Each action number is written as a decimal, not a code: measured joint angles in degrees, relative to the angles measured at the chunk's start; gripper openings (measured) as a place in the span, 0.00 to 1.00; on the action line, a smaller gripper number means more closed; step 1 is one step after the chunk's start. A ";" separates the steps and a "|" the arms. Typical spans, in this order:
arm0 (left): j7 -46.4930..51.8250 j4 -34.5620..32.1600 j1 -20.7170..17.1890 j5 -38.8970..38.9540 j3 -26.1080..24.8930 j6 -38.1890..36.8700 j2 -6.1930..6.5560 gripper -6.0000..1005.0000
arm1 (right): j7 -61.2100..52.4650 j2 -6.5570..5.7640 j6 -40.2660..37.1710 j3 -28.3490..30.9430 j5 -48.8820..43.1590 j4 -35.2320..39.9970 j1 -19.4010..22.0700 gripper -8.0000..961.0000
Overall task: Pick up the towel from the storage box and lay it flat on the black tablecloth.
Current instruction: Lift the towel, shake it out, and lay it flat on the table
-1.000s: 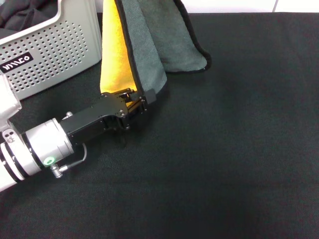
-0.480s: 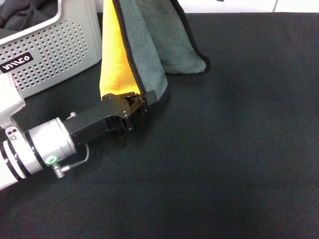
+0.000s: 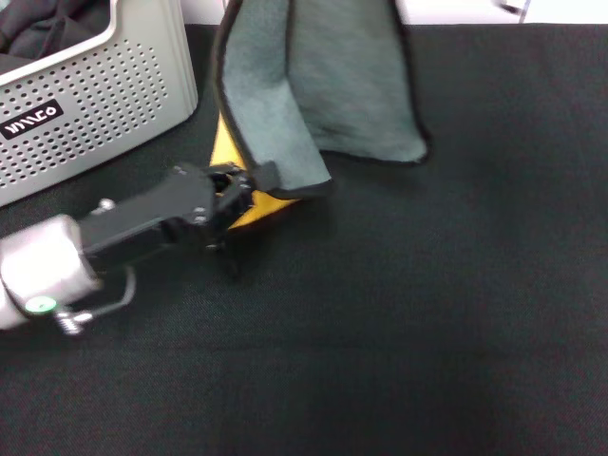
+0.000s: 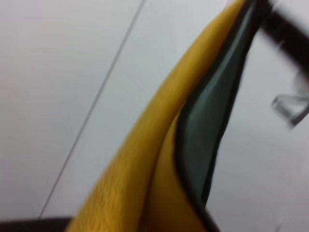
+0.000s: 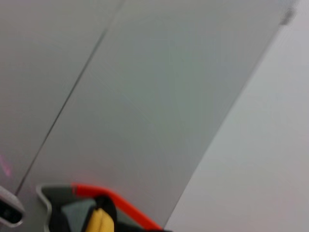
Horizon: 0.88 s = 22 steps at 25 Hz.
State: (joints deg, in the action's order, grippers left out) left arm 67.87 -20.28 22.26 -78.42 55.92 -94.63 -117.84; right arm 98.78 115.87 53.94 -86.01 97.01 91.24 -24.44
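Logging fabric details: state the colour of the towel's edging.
Dark brown-black, a thin trim round the towel, clearest in the head view.

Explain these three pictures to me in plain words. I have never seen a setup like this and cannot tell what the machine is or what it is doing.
This is a two-armed robot. The wide picture comes from a camera on its head, looking down at its work; the other two come from cameras on its wrists.

In the head view, the grey and black arm is the robot's left arm. Its left gripper is shut on a lower corner of the towel, grey-green on one face and yellow-orange on the other. The towel hangs from above, out of the picture, over the black tablecloth. The storage box, a perforated grey basket, stands at the far left with dark fabric inside.

The left wrist view shows the towel close up. The right wrist view shows mostly a pale wall; the right gripper is partly visible at the bottom edge.
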 joint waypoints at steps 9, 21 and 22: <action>7.79 -14.66 -4.02 0.90 -0.37 -18.57 6.97 0.02 | -2.45 -0.21 19.12 10.31 10.62 -0.15 9.82 0.04; 22.24 -30.31 -4.91 2.51 1.41 -22.20 13.83 0.02 | -6.48 -0.57 42.16 19.34 26.91 -16.17 14.09 0.04; 22.53 -30.44 -5.02 3.31 2.19 -22.25 14.40 0.02 | -7.09 -0.61 43.55 19.21 27.05 -17.97 14.16 0.04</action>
State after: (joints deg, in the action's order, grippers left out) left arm 90.40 -50.71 17.24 -75.11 58.11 -116.88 -103.44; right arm 91.69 115.26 97.49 -66.81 124.06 73.27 -10.28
